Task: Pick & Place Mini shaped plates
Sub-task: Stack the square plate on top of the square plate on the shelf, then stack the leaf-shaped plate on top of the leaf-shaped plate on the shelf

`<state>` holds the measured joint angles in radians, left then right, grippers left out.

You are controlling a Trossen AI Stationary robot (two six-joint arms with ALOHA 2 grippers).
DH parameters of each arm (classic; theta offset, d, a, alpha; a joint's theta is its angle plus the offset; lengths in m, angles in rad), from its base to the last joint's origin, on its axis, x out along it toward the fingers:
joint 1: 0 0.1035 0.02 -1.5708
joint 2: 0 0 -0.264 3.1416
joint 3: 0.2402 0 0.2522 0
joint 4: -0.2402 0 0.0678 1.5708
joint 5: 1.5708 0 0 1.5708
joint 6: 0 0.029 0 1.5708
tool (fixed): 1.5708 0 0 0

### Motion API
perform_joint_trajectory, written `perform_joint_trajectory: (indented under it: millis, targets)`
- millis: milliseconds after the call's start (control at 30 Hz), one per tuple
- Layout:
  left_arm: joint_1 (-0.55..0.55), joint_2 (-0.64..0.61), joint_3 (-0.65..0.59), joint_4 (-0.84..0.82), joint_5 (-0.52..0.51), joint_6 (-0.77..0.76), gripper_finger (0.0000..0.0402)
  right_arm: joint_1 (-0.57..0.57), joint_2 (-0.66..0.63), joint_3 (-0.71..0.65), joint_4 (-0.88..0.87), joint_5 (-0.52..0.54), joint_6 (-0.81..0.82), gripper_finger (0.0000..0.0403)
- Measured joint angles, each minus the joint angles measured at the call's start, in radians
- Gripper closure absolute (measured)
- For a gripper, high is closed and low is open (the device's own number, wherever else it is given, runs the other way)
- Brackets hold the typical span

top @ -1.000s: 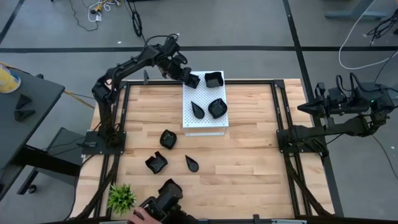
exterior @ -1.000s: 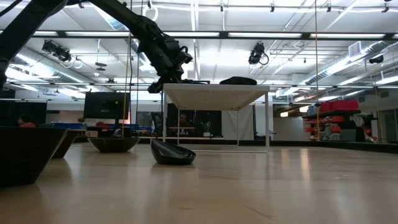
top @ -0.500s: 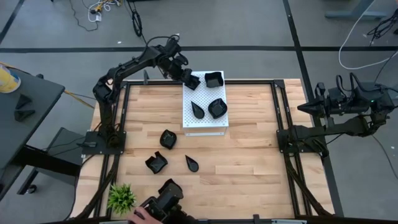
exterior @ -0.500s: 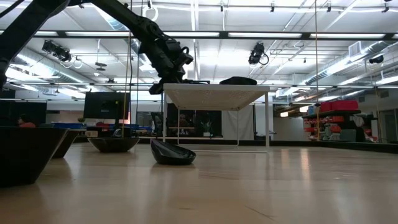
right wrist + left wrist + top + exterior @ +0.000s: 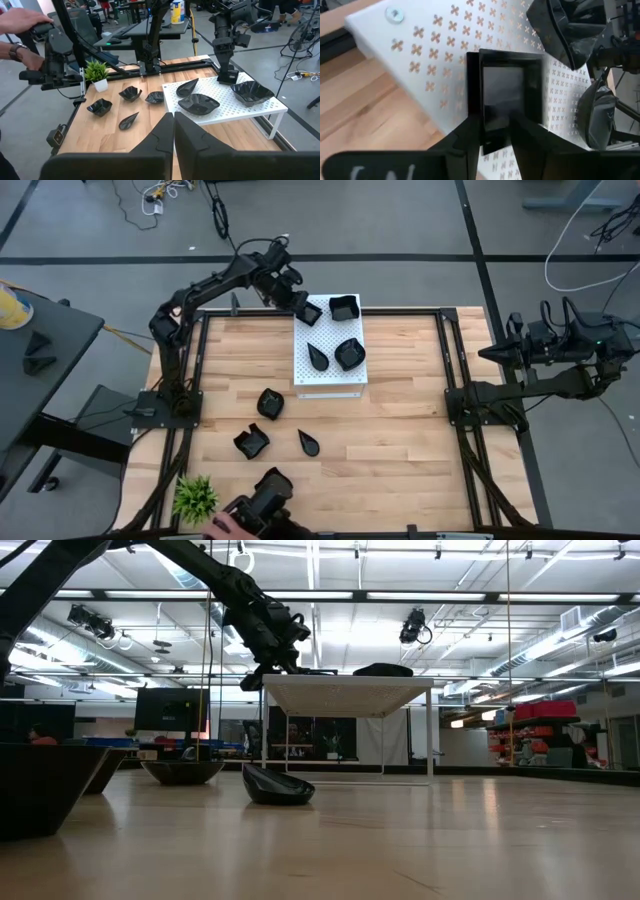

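Note:
A white perforated board (image 5: 330, 376) stands on legs at the table's far middle. On it rest several mini shaped plates: a square one (image 5: 311, 311) at its far left corner, another dish (image 5: 344, 307), a teardrop (image 5: 318, 356) and a rounded one (image 5: 349, 354). Four more plates (image 5: 270, 403) (image 5: 251, 442) (image 5: 309, 444) lie on the wood. My left gripper (image 5: 495, 122) stands open over the square plate (image 5: 507, 85). My right gripper (image 5: 173, 125) is shut, folded back at the right edge. My left gripper comes slanting down from the far left at the square plate's near left wall (image 5: 474, 100). One finger (image 5: 467, 132) stands outside that wall and the other (image 5: 522, 127) inside the hollow. Whether either touches it, I cannot tell. The plate is tilted on the board.
A small green plant (image 5: 195, 498) stands at the near left corner. A person's hand (image 5: 225, 527) holds a dark device (image 5: 265, 500) at the near edge. Black frame rails (image 5: 450, 360) run along the table's sides. Bare wood lies right of the board.
The square plate, tilted at the left gripper's fingers a second ago, is still tilted there at the board's far left corner. The left arm has kept its place above it.

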<state>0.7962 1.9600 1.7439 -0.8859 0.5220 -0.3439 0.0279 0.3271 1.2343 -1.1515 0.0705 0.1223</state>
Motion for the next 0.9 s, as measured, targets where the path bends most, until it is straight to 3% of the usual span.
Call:
perform_joint_trajectory:
  millis: [267,900]
  targets:
    - [0.006,-0.009,0.004,-0.032,-0.006,0.001,0.0289,0.0,0.0,0.0,0.0,0.0,0.0,0.0384]
    - [-0.029,-0.01,0.203,-0.223,-0.095,0.09,0.0289,0.0,0.0,0.0,0.0,0.0,0.0,0.0384]
